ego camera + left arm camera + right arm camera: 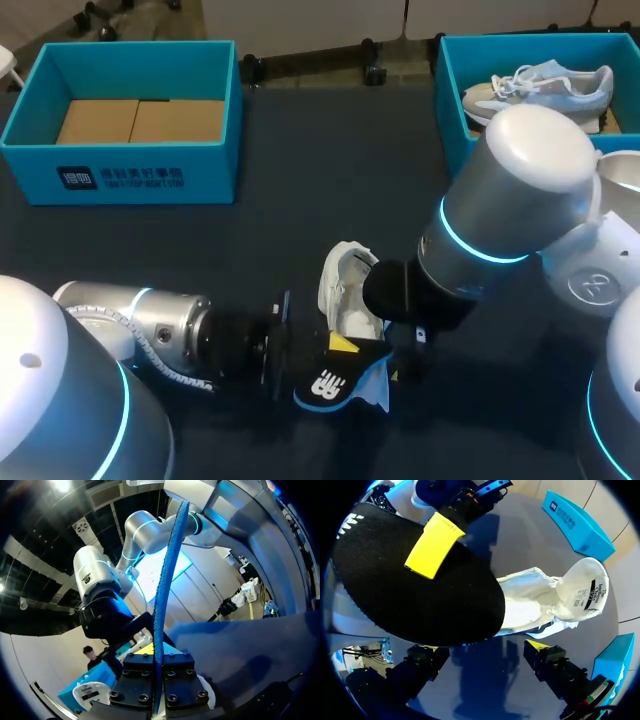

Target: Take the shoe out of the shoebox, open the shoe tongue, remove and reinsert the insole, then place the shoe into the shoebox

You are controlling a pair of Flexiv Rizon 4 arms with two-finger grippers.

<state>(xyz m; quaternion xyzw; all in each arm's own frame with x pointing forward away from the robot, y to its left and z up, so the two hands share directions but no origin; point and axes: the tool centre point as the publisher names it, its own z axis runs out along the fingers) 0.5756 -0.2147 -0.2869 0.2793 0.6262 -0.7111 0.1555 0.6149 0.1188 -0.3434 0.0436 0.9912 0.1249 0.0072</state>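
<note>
A white shoe (348,290) stands upright on the dark table, its opening toward my grippers. My left gripper (338,350) is shut on the insole (335,382), black on top and blue underneath, and holds it just in front of the shoe. In the left wrist view the insole (167,580) stands edge-on between the shut left gripper (157,656). My right gripper (482,652) is open and hovers just to the right of the insole (420,580) and the shoe (545,600). One yellow fingertip (432,545) of the left gripper lies on the insole. In the head view the right gripper (405,348) is mostly hidden under its wrist.
A blue shoebox (30,120) with a bare cardboard floor stands at the back left. A second blue box (450,90) at the back right holds another pale shoe (540,85). Dark table lies between the boxes.
</note>
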